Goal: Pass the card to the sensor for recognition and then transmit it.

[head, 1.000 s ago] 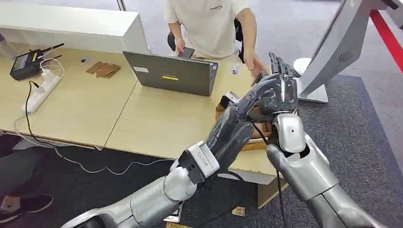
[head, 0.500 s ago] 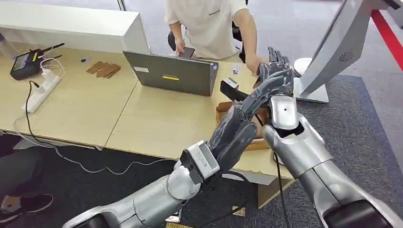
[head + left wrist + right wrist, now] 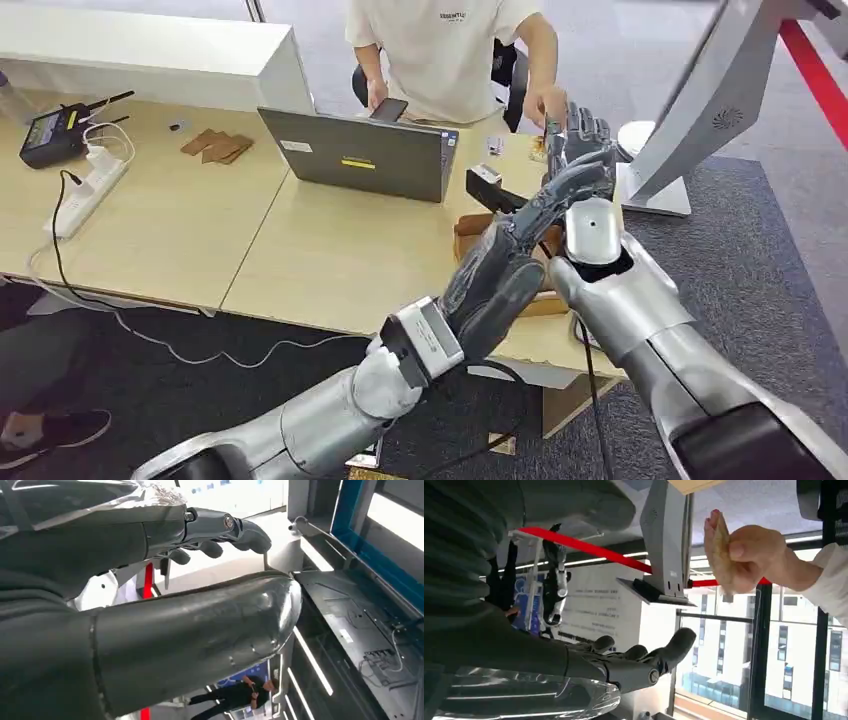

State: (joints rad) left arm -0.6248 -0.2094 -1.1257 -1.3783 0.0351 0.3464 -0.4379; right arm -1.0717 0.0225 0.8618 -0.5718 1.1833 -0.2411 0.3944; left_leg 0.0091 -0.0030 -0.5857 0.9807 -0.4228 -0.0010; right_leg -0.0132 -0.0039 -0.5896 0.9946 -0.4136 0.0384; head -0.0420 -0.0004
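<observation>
person's hand holding card, right hand empty, fingers spread

Pale wooden tables pushed edge to edge on dark grey carpet. At the far left, a black radio handset beside a white power strip trailing a black cable over the front edge. Further back, flat brown cards near an open grey laptop. Close to the right end, a brown wooden tray, partly hidden. Just past the corner, a slanted grey stand on its white base.
</observation>
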